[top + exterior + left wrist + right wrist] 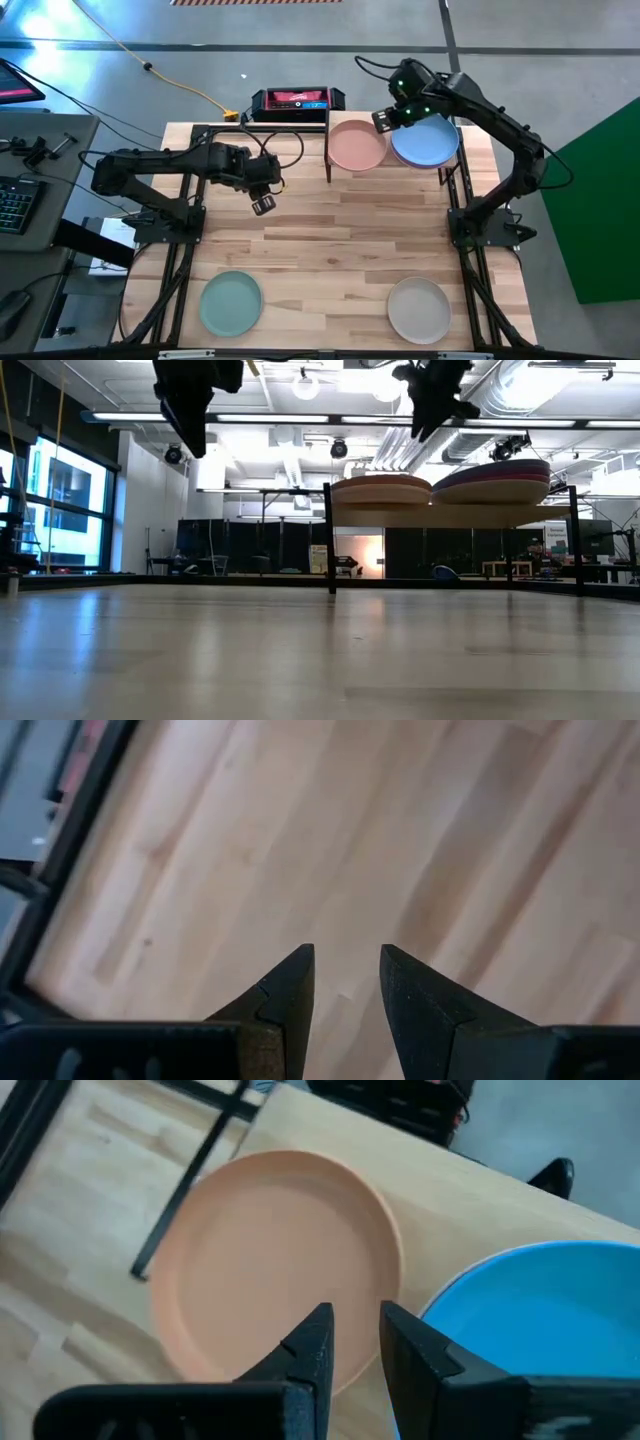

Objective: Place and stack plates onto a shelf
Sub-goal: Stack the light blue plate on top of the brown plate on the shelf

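High view shows the shelf [392, 166] standing at the table's far edge, right of the middle, with two stacks of plates side by side on it — a peach plate [357, 146] tops the left stack and a blue plate [428, 142] tops the right one, their rims almost touching. From the low view both piles [380, 490] [492, 482] rest on the raised board [450, 515], and the edge of a purple plate [497, 467] shows just under the top of the right pile. Two more plates lie flat near the table's [330, 240] near edge: a mint green plate [230, 303] toward the near left corner and a beige plate [418, 309] toward the near right corner, well apart from each other.

The right hand [384, 120] hovers above the shelf, over the gap between the two stacks; its wrist view looks down on the peach plate [270, 1260] and the blue plate [540, 1320], and its fingers [310, 1345] stand slightly apart with nothing between them. The left hand [263, 205] hangs over bare table left of the shelf — its fingers [290, 985] are also parted and empty.
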You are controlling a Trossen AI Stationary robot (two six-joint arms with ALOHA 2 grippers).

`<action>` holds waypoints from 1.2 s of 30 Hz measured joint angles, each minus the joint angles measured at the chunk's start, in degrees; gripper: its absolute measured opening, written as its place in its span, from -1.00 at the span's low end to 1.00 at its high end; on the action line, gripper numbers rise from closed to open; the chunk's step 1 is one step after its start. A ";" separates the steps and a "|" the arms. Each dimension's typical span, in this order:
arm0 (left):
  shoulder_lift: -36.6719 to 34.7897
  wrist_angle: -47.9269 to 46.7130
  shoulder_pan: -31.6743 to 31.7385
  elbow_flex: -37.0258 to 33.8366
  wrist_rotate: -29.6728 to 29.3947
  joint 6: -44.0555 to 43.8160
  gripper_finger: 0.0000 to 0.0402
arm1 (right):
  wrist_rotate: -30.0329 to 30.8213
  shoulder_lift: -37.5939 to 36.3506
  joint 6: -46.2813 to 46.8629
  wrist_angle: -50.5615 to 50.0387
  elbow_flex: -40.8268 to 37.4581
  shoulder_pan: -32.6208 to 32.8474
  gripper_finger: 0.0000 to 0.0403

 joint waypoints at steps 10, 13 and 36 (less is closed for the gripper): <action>0.00 -3.03 -5.00 0.00 1.79 -0.04 -0.48 | 0.04 0.03 3.24 -3.44 2.27 9.06 -0.68; 0.00 -4.73 -7.23 0.00 1.83 -0.63 -0.48 | 0.04 0.03 5.78 -3.60 2.25 11.92 -0.68; 0.00 -6.56 -23.06 0.00 6.96 -3.72 -0.48 | 7.26 0.03 19.65 -3.70 2.21 32.09 -0.68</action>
